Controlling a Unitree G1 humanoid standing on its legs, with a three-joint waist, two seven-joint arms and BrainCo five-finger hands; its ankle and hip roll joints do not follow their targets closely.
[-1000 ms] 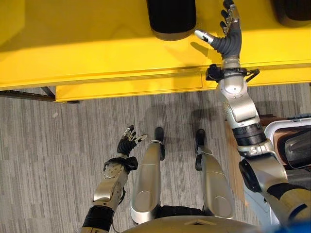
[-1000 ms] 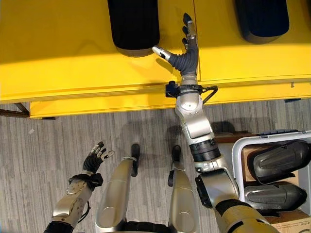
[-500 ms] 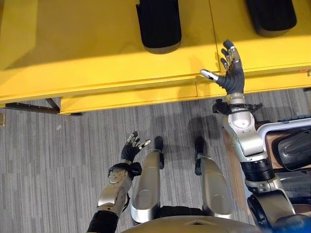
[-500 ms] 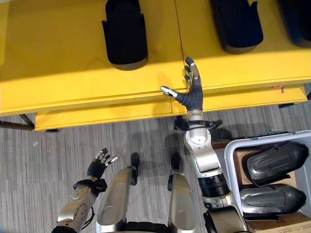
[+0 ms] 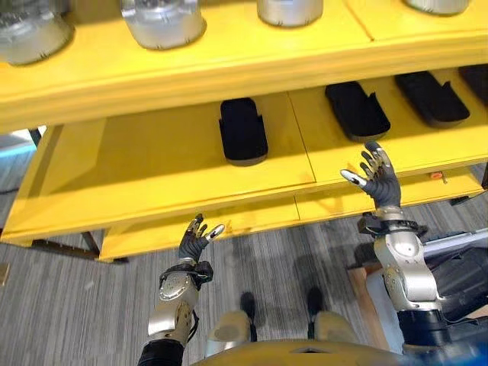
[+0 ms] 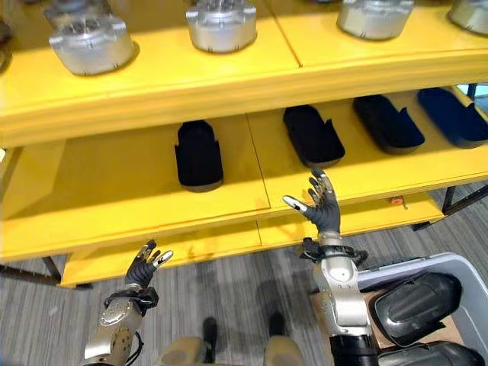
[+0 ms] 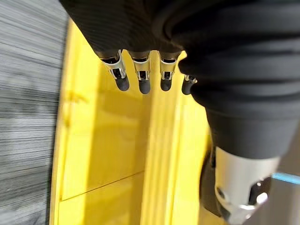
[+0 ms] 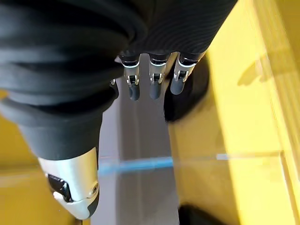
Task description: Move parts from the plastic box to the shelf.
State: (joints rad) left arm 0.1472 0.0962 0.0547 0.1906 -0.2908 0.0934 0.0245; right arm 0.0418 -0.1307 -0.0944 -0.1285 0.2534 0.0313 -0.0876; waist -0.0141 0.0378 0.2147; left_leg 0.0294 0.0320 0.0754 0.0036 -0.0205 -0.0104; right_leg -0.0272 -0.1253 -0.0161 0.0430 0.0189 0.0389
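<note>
Fingers [image 6: 323, 185] of right hand [image 6: 322, 210] spread wide and straight, thumb out to the side, holding nothing; raised in front of the middle board's front edge of the yellow three-level shelf [image 5: 152, 164]. Fingers [image 5: 196, 227] of left hand [image 5: 192, 245] also loosely open, empty, held up just before the low front lip of the same shelf.

Black moulded oblong parts on the middle board: one [image 6: 198, 155] near the middle, another [image 6: 313, 134] right of it, a third [image 6: 387, 122] further right, plus a dark blue one [image 6: 450, 114] at the far right. All lying flat, well apart from each other, long axis pointing into the shelf. Silver round metal parts [image 6: 90, 42] standing in a row on the upper board.

Grey plastic box [image 6: 396, 273] on the floor at lower right, beside the right arm, with two more black moulded parts [image 6: 412, 305] lying inside.

Wide bare yellow board left of the middle part, open up to the left end. Narrower bare gaps between the parts on the right. Front strip of the middle board bare along its length.
</note>
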